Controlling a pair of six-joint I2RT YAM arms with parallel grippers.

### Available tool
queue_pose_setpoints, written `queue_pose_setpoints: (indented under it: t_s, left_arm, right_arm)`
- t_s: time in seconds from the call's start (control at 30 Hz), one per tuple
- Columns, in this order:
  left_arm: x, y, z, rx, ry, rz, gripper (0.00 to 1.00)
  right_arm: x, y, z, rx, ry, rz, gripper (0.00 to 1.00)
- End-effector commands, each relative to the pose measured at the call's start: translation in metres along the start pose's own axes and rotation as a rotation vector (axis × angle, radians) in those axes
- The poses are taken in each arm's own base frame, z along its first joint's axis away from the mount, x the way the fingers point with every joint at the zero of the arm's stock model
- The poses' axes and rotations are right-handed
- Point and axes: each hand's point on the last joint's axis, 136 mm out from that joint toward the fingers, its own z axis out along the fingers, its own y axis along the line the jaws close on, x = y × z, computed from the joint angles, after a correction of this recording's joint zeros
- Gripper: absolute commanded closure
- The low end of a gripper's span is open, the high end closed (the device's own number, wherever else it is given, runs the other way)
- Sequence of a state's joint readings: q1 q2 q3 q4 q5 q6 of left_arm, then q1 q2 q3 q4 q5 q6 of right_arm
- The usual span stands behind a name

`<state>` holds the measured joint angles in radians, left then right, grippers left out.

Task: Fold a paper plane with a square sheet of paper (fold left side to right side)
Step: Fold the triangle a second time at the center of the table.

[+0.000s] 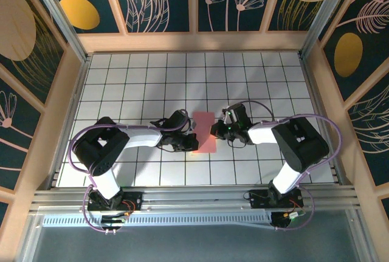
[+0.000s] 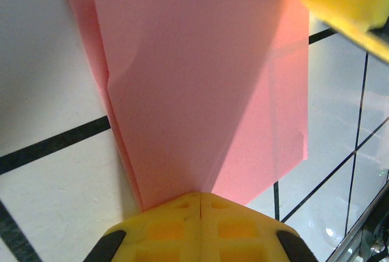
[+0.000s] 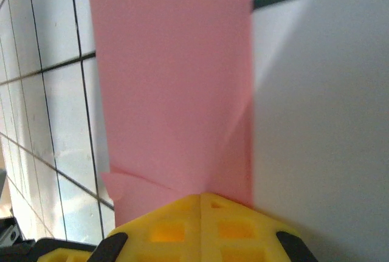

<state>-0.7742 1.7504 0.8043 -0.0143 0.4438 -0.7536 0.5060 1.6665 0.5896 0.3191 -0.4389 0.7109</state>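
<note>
Top external: 1 folded pink sheet (image 1: 205, 129); L jaws + R jaws each clamp it

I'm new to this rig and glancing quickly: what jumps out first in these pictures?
The salmon-pink folded paper at the middle of the white tiled table, with the left gripper and right gripper shut against its opposite edges. Around the table stand dark-blue wall panels with gold botanical patterns.
</note>
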Motion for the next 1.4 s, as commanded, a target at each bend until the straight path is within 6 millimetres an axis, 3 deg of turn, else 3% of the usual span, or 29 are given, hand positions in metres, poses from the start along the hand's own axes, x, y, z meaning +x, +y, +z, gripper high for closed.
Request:
queue_pose_setpoints:
  t_s: [0.0, 0.23, 0.43, 0.67, 0.8, 0.97, 1.13, 1.37]
  left_arm:
    - [0.022, 0.044, 0.002, -0.162, 0.055, -0.074, 1.0]
    - [0.02, 0.042, 0.002, -0.157, 0.05, -0.065, 1.0]
    - [0.019, 0.041, 0.002, -0.152, 0.048, -0.061, 1.0]
    - [0.018, 0.04, 0.002, -0.148, 0.045, -0.057, 1.0]
    - [0.018, 0.04, 0.002, -0.145, 0.048, -0.054, 1.0]
    - [0.017, 0.038, 0.002, -0.141, 0.044, -0.053, 1.0]
    - [0.014, 0.034, 0.001, -0.126, 0.032, -0.055, 1.0]
    - [-0.004, 0.001, -0.009, -0.024, -0.014, -0.049, 1.0]
  right_arm:
    - [-0.009, -0.027, -0.004, 0.054, -0.033, 0.011, 1.0]
    - [-0.027, -0.013, -0.024, 0.043, -0.077, -0.013, 1.0]
    - [-0.021, 0.01, -0.042, -0.009, -0.087, -0.023, 1.0]
    - [0.014, 0.038, -0.025, -0.081, -0.009, -0.031, 1.0]
    - [0.02, 0.043, -0.01, -0.107, 0.012, -0.018, 1.0]
    - [0.02, 0.038, 0.003, -0.098, 0.025, -0.007, 1.0]
    - [0.027, 0.02, 0.01, -0.04, 0.047, 0.018, 1.0]
    - [0.046, -0.015, 0.012, 0.095, 0.101, 0.067, 1.0]
